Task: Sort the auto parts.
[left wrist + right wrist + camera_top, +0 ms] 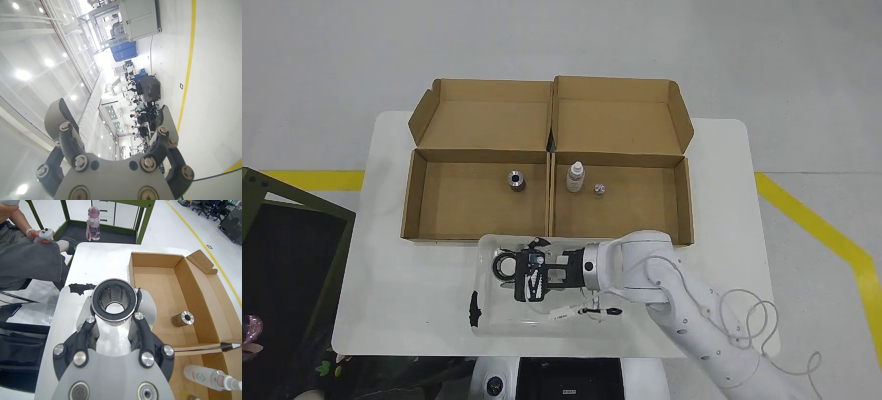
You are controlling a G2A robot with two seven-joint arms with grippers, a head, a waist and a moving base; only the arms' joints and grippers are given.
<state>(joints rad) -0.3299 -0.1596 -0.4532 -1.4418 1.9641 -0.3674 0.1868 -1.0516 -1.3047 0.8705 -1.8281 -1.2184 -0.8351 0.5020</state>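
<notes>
My right gripper (114, 308) is shut on a linear bearing (114, 302), a metal sleeve with a black end ring and a hollow bore. In the top view the right gripper (514, 270) holds the bearing (505, 265) over the left part of the clear tray (485, 322) at the table's front. A steel bushing (515, 180) stands in the left cardboard box (412, 205). The right cardboard box (684, 200) holds a white bottle (575, 176) and a small metal part (598, 187). My left gripper (113, 111) is open and holds nothing, pointing at the hall.
No parts lie in the tray near the arm. A strip of black tape (473, 310) sticks to the tray's left end. The boxes' flaps (492, 105) stand up at the back. A green cart (282, 260) is beside the table's left edge.
</notes>
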